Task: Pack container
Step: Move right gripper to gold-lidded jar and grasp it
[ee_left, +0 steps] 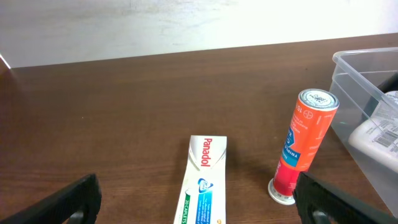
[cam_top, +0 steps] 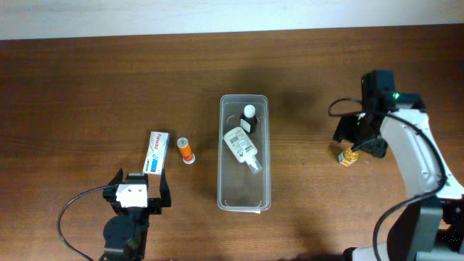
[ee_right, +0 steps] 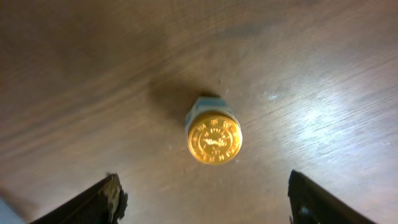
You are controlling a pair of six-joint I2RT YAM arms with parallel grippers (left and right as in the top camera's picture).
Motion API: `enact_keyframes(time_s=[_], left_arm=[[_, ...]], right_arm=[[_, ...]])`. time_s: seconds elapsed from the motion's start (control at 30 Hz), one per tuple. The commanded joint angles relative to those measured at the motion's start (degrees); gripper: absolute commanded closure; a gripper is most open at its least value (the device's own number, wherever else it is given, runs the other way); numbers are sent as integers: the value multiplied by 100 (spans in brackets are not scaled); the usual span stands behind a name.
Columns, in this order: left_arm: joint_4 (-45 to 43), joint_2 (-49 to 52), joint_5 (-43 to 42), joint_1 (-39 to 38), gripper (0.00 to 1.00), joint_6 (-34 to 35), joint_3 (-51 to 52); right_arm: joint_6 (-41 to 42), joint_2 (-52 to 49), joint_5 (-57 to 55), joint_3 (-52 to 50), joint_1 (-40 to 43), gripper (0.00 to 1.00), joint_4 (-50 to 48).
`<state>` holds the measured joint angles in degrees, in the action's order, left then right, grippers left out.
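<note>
The clear container (cam_top: pixel 244 194) stands lengthwise at the table's middle. It holds a white labelled bottle (cam_top: pixel 241 143) and a small dark bottle with a white cap (cam_top: pixel 249 116). A white and blue Panadol box (cam_top: pixel 157 152) and an orange tube (cam_top: pixel 186 150) are left of it. They also show in the left wrist view, the box (ee_left: pixel 205 180) lying flat and the tube (ee_left: pixel 305 146) upright beside the container's corner (ee_left: pixel 360 68). My left gripper (cam_top: pixel 139 183) (ee_left: pixel 199 208) is open just before the box. My right gripper (cam_top: pixel 359 143) (ee_right: pixel 205 199) is open above a small gold-lidded jar (cam_top: pixel 349 156) (ee_right: pixel 214 138).
The brown wooden table (cam_top: pixel 87 94) ends at a pale wall along the far edge. The right arm's cable (cam_top: pixel 341 107) loops near its wrist. The left arm's cable (cam_top: pixel 72 206) trails at the front left.
</note>
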<state>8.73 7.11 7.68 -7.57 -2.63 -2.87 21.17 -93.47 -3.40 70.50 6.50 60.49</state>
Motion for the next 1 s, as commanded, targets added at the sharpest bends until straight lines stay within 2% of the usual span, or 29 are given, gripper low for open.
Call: enact_keyframes(time_s=[0.0, 0.13, 0.27, 0.43, 0.6, 0.97], left_arm=[[-17, -44, -42, 24, 1, -92, 33], [-17, -44, -42, 24, 0, -90, 33], [-17, -44, -42, 24, 1, -92, 33], [-17, -44, -42, 24, 1, -92, 33], [-17, -44, -42, 24, 0, -90, 33], [-17, -44, -42, 24, 1, -92, 33]], right_arm=[[11, 13, 234, -507, 83, 23, -452], [15, -2, 282, -883, 81, 24, -1012], [33, -144, 275, -927, 81, 30, -1174], [33, -461, 269, -927, 127, 33, -1198], [28, -667, 271, -927, 188, 46, -1211], [31, -577, 284, -748, 175, 55, -1010]])
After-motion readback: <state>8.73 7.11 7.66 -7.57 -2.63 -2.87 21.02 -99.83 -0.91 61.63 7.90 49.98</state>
